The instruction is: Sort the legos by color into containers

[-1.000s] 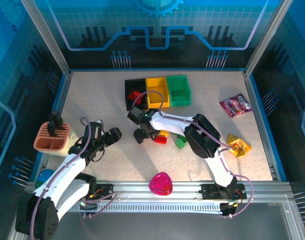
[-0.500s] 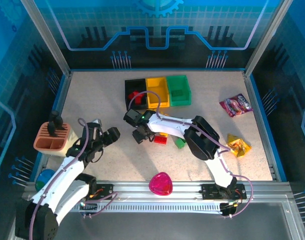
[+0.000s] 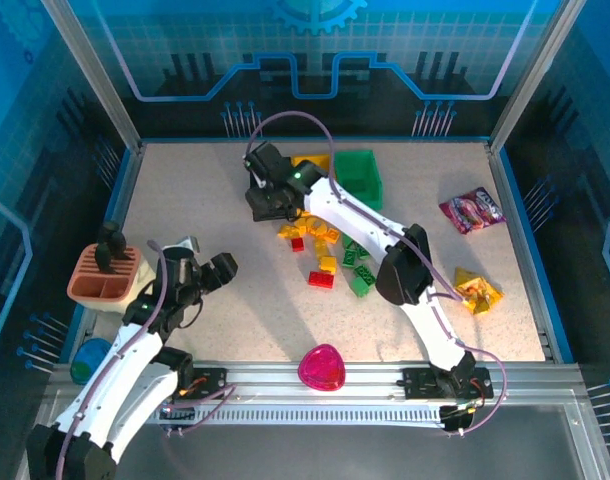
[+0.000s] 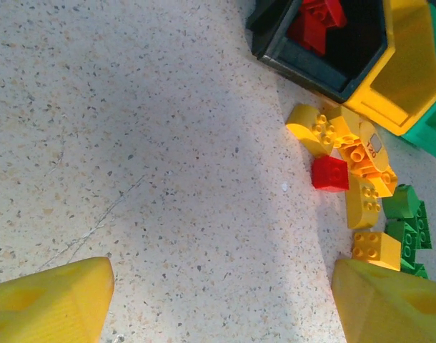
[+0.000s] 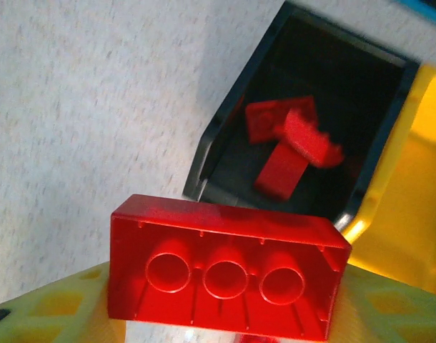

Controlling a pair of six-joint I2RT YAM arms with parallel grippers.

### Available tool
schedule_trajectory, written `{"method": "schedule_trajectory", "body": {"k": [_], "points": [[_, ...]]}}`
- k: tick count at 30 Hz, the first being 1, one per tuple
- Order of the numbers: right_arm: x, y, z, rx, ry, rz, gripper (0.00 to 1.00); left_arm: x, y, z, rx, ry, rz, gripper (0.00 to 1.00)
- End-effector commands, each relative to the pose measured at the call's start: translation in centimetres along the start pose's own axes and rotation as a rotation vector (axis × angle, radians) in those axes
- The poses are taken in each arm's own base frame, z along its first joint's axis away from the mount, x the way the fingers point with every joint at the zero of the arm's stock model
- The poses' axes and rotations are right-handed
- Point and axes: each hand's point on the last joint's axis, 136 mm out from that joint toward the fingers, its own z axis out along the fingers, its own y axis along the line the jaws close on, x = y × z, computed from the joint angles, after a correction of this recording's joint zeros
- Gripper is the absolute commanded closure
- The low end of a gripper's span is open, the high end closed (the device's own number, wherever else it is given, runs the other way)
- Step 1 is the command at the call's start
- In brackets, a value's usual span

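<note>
1 red lego (image 5: 225, 275) sits gripped in the right claw (image 5: 225, 311)

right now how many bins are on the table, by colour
black bin: 1
yellow bin: 1
green bin: 1
total: 3

The speckled surface (image 3: 185, 200) has a black bin (image 4: 296, 68), a yellow bin (image 4: 407, 68) and a green bin (image 3: 357, 180) side by side at the back. Loose legos (image 3: 327, 264) lie just in front. A purple packet (image 3: 472, 211) and a yellow packet (image 3: 477, 290) lie on the right. A pink heart dish (image 3: 321, 368) sits in front, and a peach holder (image 3: 103, 277) on the left.
</note>
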Motion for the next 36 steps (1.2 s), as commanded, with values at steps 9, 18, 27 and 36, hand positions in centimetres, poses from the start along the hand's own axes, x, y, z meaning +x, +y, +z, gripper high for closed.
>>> {"method": "schedule_trajectory", "body": {"k": [9,18,27,36], "points": [[-1.4,-2.3,3.4,-0.061,-0.002,0.000,0.00,-0.7,-2.3,-1.7,0.054,0.001,0.060,0.19],[0.3,-3.8,-1.9,-0.030,-0.050,0.020,0.00,1.4,-4.7,-0.3,0.080,0.077,0.198,0.20],[4.1,-6.1,-5.6,-0.033,-0.067,0.093,0.00,5.2,-9.2,2.8,0.147,0.233,0.383,0.19],[8.8,-9.7,-7.3,-0.027,-0.064,0.213,0.00,9.5,-13.9,6.3,0.158,0.408,0.595,0.15]]}}
